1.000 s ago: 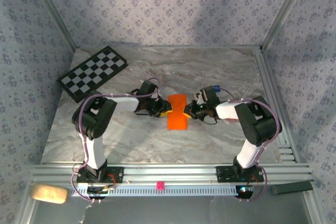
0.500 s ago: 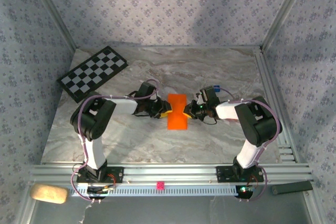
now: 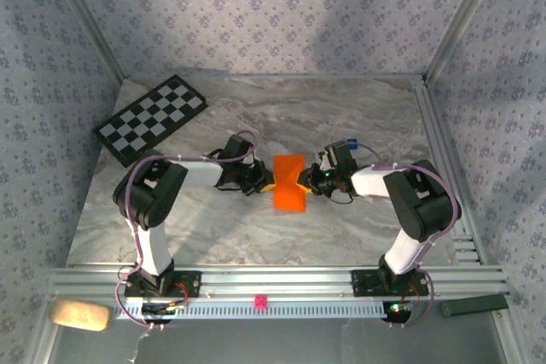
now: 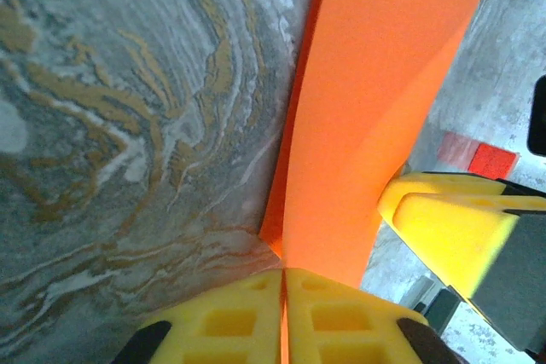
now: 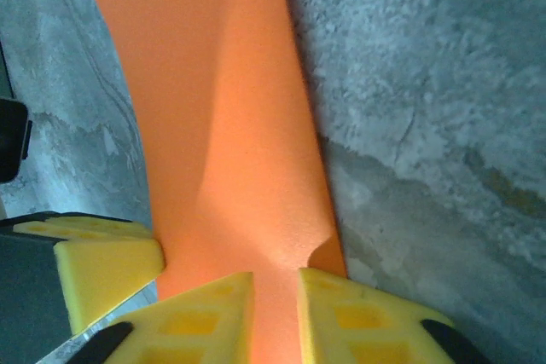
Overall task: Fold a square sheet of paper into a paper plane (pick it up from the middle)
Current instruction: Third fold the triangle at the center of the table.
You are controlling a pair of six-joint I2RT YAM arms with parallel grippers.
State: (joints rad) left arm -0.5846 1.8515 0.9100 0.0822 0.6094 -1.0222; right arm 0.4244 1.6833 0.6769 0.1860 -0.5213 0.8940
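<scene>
Mid-table, L claw (image 4: 284, 283) pinches orange sheet (image 3: 290, 197), R claw (image 5: 275, 286) slack around it; checkerboard (image 3: 152, 117) far left.

Robot lab test cell: aluminium extrusion frame (image 3: 281, 281), patterned wall panels (image 3: 273, 14), black-and-white checkerboard board (image 3: 150, 118) on marble-look tabletop (image 3: 341, 232).

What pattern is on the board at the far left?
The board is black-and-white checked; the top external view shows it best.
</scene>
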